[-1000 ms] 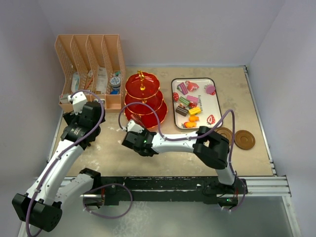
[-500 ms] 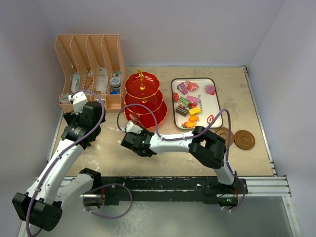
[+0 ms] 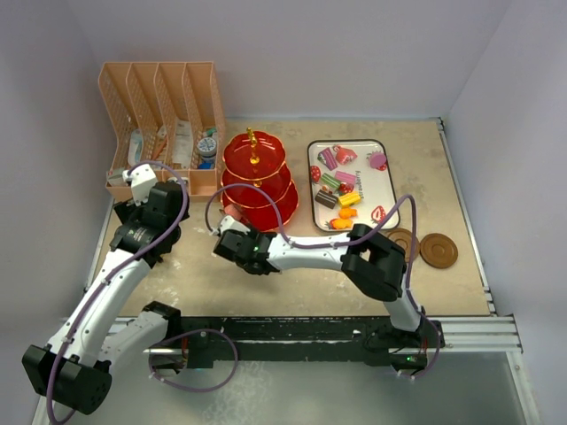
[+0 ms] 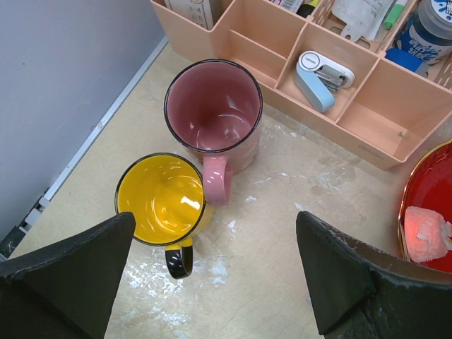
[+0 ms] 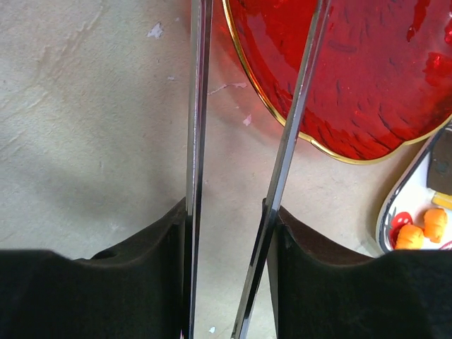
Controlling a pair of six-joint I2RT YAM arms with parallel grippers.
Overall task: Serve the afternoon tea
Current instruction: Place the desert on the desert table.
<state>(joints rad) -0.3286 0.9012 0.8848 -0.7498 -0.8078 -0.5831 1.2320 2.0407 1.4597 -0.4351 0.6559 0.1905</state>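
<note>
On my right wrist feed the right gripper [image 5: 227, 233] is clamped on the metal tongs [image 5: 197, 106]. One blade lies against each finger's inner face, and the two blades run forward with a gap between them. The right blade crosses the gold rim of the red translucent stand [image 5: 367, 70]; the left one is over bare table [image 5: 85, 106]. I cannot tell whether the tips touch anything, because they run off the top of that picture.

The overhead camera gives me what the wrist misses. The stand has three tiers on a gold stem and sits toward the far middle of the table, between the peach organiser [image 3: 164, 97] and the white tray [image 3: 387, 190]. The right arm stretches across to the stand's near left side. The sweets [image 3: 341, 181] lie on the tray, just right of the stand, and two brown coasters [image 3: 438, 250] sit near the tray's near right corner.

The left gripper [image 4: 215, 236] hangs spread wide, holding nothing. Only its wrist camera shows me the mugs. The pink mug [image 4: 212, 116] and yellow mug [image 4: 161, 201] stand upright and touching, just in front of the organiser, and the arm hides them from above. That view also catches one pink sweet [image 4: 424, 229] lying on a tier at the stand's edge.
</note>
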